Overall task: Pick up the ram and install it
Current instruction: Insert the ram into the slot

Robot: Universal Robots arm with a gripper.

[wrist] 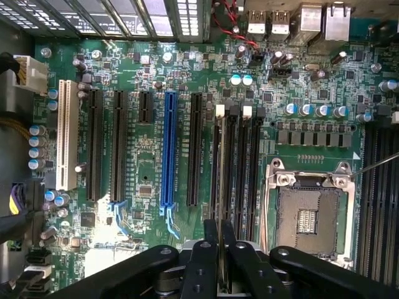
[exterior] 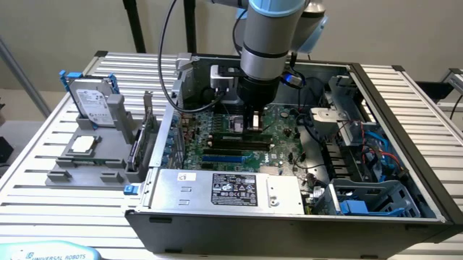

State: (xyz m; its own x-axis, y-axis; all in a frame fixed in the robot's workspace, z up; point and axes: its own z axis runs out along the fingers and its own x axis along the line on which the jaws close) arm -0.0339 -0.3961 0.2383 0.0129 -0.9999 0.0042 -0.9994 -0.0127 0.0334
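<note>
I've got the tool [wrist: 219, 261] pinched nearly closed on the ram [wrist: 219, 187], held edge-on between the fingertips [wrist: 206, 249], so the wrist view gets it as a thin vertical sliver running up from the jaws. Pick-up is done. Stick is lined up along the memory slots [wrist: 240, 168] beside the empty CPU socket [wrist: 308, 218], over the slot with the white latch [wrist: 219, 111] at its far end. Can't tell from here whether its edge is touching the slot or just above it; I'd judge it not seated, since I'm gripping it and see no latch closed on it.

Exterior view: arm [exterior: 268, 43] straight down into the open case [exterior: 405, 216], tool [exterior: 255, 123] low over the motherboard [exterior: 217, 146], just above the black slots. Power supply [exterior: 224, 187] sits at the near edge. Outside, on the tabletop [exterior: 43, 162] to the exterior view's left, the hard drive [exterior: 92, 103] with blue rails stands in its grey holder [exterior: 87, 162], untouched.

Left: press in and release
</note>
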